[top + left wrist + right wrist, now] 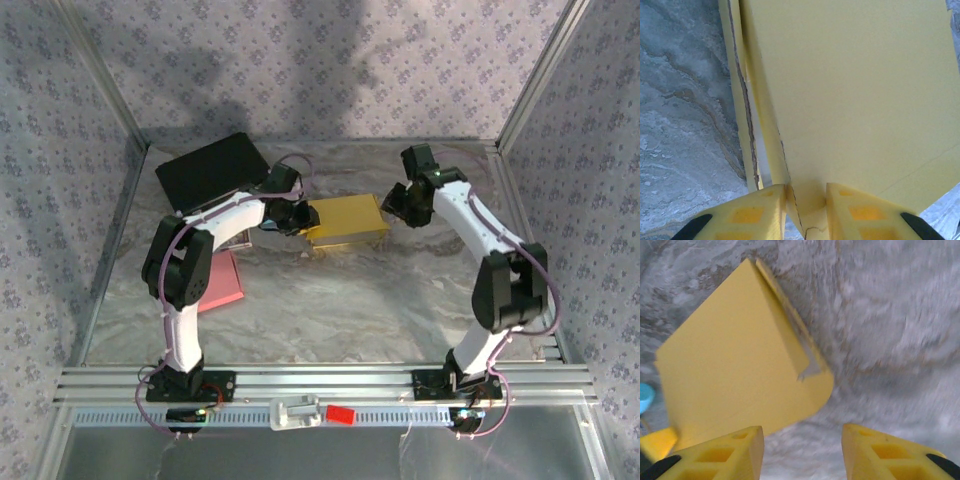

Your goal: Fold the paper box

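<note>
While the left gripper (806, 194) sits part open at a creased edge of the yellow box (345, 222), the right gripper (802, 435) hangs with fingers spread, empty, just off its rounded flap. It lies mid-back on the marble table (330, 310), between both arms; black sheet (210, 166) back-left, pink pad (224, 285) nearer.

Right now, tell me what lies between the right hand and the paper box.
Just bare marble tabletop: the right wrist view shows nothing between the open right hand and the rounded flap of the paper box.

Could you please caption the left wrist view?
Left gripper sits part open at the yellow paper box over a grey marbled table.
</note>
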Action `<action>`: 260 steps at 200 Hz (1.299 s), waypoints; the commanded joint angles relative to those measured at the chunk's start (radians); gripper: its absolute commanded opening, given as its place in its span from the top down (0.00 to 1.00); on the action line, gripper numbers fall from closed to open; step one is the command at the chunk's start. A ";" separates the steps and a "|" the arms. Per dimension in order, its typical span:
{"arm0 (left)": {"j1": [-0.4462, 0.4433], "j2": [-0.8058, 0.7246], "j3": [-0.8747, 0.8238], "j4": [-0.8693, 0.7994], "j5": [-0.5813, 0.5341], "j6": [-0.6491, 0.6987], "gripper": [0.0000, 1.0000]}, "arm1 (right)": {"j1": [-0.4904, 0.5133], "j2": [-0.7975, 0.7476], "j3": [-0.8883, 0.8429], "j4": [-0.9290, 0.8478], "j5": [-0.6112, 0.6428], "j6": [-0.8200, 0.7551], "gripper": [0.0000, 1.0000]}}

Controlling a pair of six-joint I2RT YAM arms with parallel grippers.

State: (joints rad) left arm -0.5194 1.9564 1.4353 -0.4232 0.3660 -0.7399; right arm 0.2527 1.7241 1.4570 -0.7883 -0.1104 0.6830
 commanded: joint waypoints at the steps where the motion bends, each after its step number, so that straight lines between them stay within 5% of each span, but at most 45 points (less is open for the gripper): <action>1: -0.005 0.020 0.022 -0.042 -0.007 0.028 0.73 | -0.025 0.114 0.098 -0.034 -0.061 -0.299 0.53; 65: -0.004 0.034 0.031 -0.052 -0.013 0.034 0.72 | -0.041 0.310 0.196 -0.006 -0.219 -0.400 0.50; 142: 0.012 -0.019 0.066 -0.136 -0.019 0.084 0.64 | -0.028 0.405 0.207 -0.048 -0.167 -0.434 0.65; 260: 0.076 0.165 0.155 -0.013 0.071 0.147 0.65 | 0.000 0.448 0.284 -0.104 -0.162 -0.505 0.61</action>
State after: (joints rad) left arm -0.4286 2.0796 1.5536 -0.4808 0.3885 -0.6098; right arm 0.2405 2.1372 1.7081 -0.8486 -0.2695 0.2119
